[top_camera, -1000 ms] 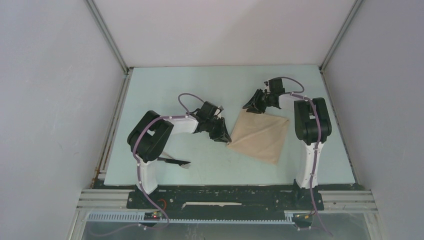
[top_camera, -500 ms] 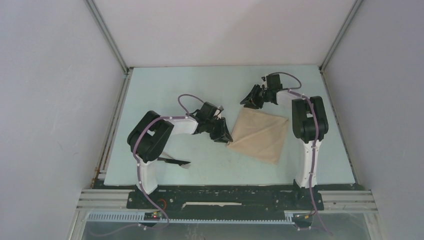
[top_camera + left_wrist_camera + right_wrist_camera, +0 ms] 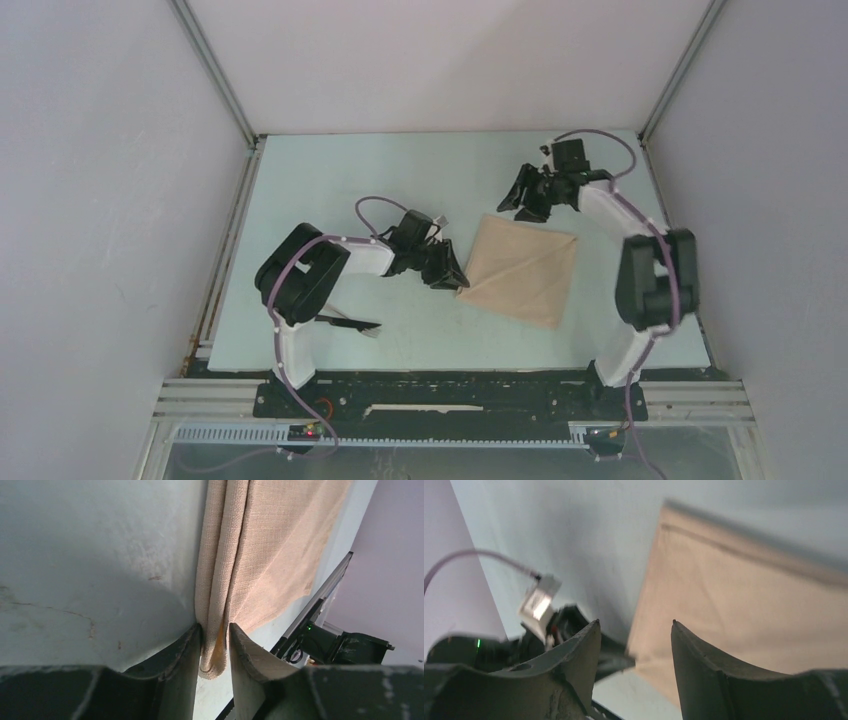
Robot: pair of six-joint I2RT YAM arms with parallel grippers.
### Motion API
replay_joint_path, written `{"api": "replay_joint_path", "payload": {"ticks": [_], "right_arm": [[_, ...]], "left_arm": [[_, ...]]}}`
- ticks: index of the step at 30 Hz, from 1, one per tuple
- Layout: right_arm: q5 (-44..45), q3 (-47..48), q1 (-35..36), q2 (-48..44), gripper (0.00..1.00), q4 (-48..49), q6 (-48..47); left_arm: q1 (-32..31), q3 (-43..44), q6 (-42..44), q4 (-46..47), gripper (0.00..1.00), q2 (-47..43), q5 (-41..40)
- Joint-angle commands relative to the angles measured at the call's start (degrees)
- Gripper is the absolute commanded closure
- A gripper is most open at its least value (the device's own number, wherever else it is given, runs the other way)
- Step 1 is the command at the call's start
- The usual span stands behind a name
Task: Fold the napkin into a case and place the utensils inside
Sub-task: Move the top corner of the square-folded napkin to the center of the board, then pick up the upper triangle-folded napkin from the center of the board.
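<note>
Jaws on the left gripper [image 3: 215, 630] pinch a corner of the napkin [image 3: 525, 270], right of table [image 3: 330, 190] centre; right gripper [image 3: 635, 625] hangs wide open, empty, toward the far edge. One tug could drag the fold undone, though the left gripper pins it. Meanwhile the utensils [image 3: 352, 324] sit near-left.

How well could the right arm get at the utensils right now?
Probably not easily. The utensils lie near left, beside the base of the left arm; the right gripper hangs open far off, beyond the napkin, and would have to cross it and crowd that arm.
</note>
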Motion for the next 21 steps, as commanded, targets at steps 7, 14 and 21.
{"api": "replay_joint_path", "payload": {"ticks": [7, 14, 21], "right_arm": [[8.79, -23.16, -8.61, -25.69, 0.37, -9.54, -7.80], [13.69, -23.25, -1.42, -32.39, 0.29, -15.63, -9.85], [19.68, -22.75, 12.94, -30.32, 0.30, -20.74, -10.73]], "left_arm": [[-15.39, 0.96, -13.15, 12.72, 0.58, 4.56, 1.27], [-17.16, -8.48, -13.55, 12.45, 0.45, -4.28, -0.10], [-3.68, -27.45, -8.40, 7.83, 0.39, -26.35, -4.11]]}}
